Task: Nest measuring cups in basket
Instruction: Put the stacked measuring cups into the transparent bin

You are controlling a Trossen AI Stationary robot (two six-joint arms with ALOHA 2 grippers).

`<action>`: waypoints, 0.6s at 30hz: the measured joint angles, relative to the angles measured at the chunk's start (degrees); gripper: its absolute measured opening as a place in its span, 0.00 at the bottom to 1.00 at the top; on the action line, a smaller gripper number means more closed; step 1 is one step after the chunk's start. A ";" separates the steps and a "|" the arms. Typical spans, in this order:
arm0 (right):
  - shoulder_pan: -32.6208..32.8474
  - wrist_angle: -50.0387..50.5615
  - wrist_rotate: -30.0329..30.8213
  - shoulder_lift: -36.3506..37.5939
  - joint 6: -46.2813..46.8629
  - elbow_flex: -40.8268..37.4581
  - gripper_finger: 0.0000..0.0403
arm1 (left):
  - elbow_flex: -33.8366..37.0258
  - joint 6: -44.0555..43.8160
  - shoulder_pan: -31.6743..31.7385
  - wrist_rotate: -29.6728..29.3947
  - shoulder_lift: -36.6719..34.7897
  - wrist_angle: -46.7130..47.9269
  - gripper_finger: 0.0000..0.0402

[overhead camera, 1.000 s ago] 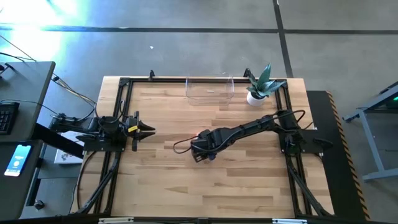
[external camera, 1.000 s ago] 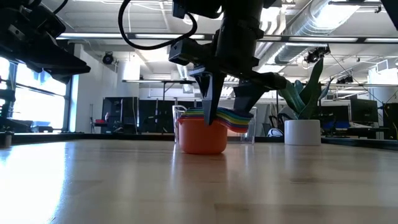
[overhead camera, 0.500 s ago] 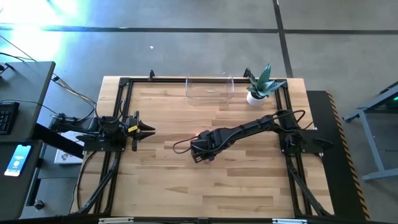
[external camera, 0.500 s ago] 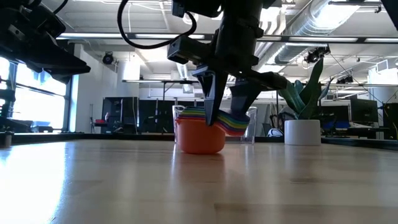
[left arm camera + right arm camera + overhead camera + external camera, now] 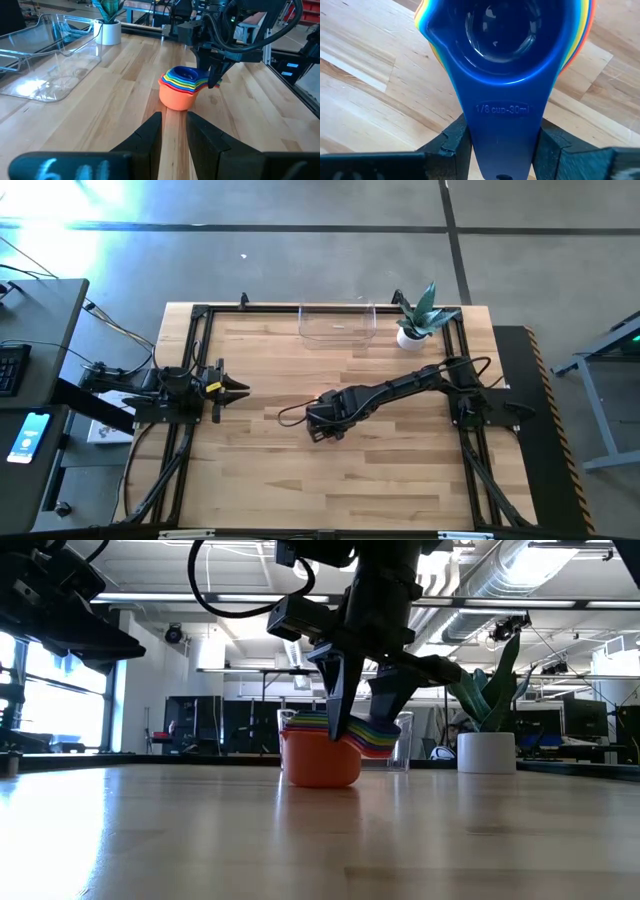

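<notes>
Right gripper (image 5: pixel 352 730) reaches down at the middle of the table (image 5: pixel 400 470), its two dark fingers (image 5: pixel 454 141) pinching the stacked flat handles of the nested measuring cups (image 5: pixel 182 90). The topmost handle between them is the small blue cup (image 5: pixel 506 55) (its raised lettering reads 1/8 cup). From across the room, the stack shows rainbow rims sitting inside the big orange cup (image 5: pixel 320 760), which is at the tabletop. The clear basket (image 5: pixel 337 325) sits at the far edge, well apart from the cups, with a white plant pot (image 5: pixel 411 335) just beside it. Left gripper (image 5: pixel 236 388) hangs at the table's left side, its fingers (image 5: pixel 147 137) parted a little around nothing.
</notes>
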State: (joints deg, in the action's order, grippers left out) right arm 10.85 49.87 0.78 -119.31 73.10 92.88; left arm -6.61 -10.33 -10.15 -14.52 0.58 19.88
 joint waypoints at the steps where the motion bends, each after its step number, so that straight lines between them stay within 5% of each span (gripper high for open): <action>1: 0.00 0.02 0.00 0.00 0.01 0.00 0.34 | 0.00 -0.01 -0.02 0.00 -0.01 -0.01 0.19; 18: 0.44 0.11 2.41 1.01 0.49 0.04 0.34 | 0.00 0.00 -0.02 0.00 0.00 0.00 0.20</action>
State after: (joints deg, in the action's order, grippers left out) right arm 11.29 49.98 3.18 -118.30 73.59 92.92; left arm -6.61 -10.33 -10.17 -14.52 0.58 19.88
